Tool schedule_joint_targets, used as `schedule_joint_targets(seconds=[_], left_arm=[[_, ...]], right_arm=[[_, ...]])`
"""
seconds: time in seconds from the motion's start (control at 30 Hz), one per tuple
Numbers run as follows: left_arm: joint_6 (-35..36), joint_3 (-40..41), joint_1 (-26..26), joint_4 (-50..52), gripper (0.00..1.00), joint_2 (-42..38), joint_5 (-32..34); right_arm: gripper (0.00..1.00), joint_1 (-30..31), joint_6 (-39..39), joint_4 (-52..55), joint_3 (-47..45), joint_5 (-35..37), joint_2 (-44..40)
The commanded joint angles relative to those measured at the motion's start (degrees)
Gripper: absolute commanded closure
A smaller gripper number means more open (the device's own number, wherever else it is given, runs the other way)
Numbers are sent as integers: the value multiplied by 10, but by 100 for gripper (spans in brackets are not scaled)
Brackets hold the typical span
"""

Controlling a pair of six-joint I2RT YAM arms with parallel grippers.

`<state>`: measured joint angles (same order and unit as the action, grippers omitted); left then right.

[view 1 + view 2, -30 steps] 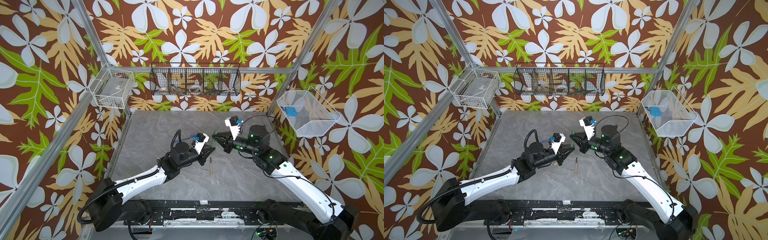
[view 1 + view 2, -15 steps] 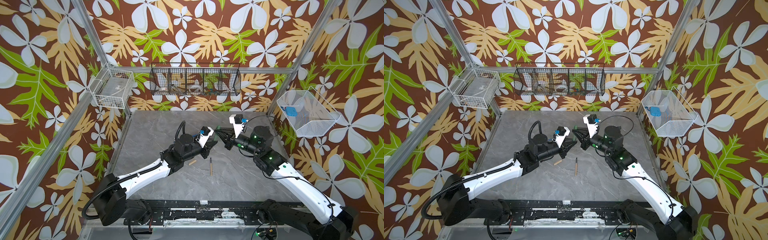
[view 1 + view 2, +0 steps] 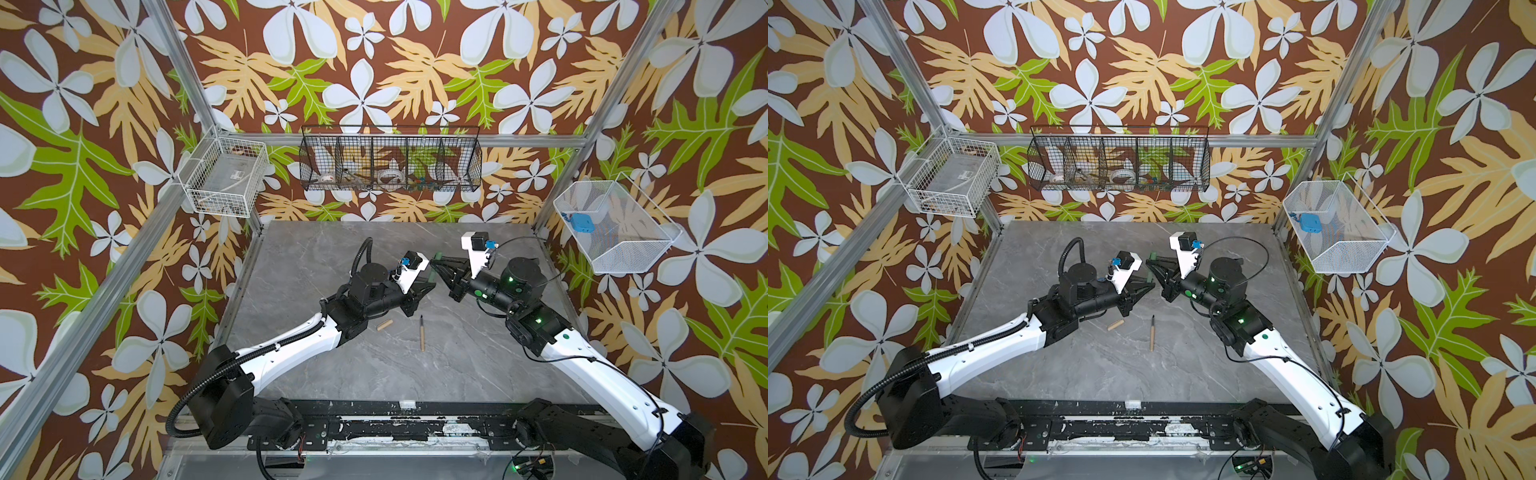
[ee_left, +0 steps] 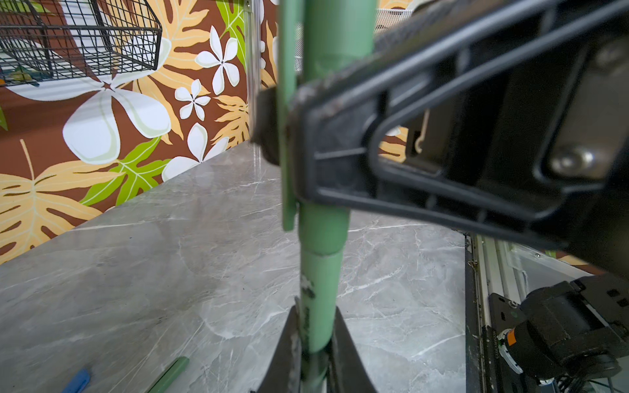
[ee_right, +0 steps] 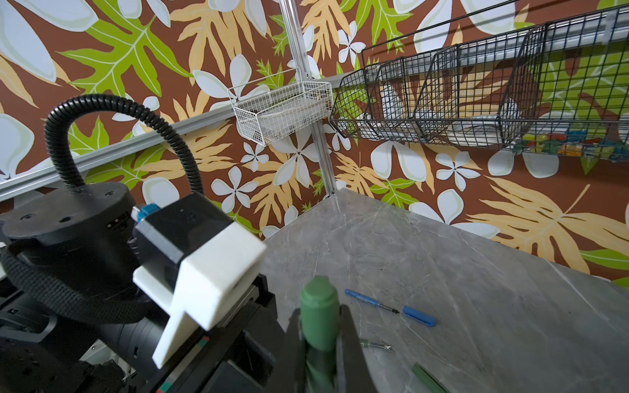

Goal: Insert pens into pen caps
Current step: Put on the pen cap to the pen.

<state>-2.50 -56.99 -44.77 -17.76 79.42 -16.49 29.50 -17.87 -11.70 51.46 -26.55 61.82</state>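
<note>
Pinching a dark green pen (image 4: 320,289) by its barrel, my left tool (image 4: 318,326) holds it in the air above the bench (image 3: 311,249). I see the pen's far end run into the open mouth of a dark green cap (image 4: 323,231), which my right tool (image 5: 320,323) grips between its fingers, so the two tools meet almost tip to tip. Beneath them on the bench a tan cap (image 3: 384,325) lies just left of a tan pen (image 3: 422,332), apart from it, and neither tool touches either.
</note>
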Motion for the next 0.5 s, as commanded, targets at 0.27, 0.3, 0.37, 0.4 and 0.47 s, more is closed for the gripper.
schedule_joint_targets(seconds=[0.27,0.3,0.37,0.4,0.47], left_arm=[[-57,-18,21,-233,100,-43,-19],[-59,-18,21,-231,100,-43,-24],[-64,-15,21,-228,100,-40,-38],[-68,-11,21,-228,100,-38,-45],[-83,8,20,-234,100,-32,-62]], right_arm=[[100,5,-37,144,-36,-88,-4],[100,5,-36,143,-36,-86,-6],[100,5,-30,145,-29,-72,-12],[100,5,-26,147,-22,-65,-17],[100,3,-15,152,1,-54,-22]])
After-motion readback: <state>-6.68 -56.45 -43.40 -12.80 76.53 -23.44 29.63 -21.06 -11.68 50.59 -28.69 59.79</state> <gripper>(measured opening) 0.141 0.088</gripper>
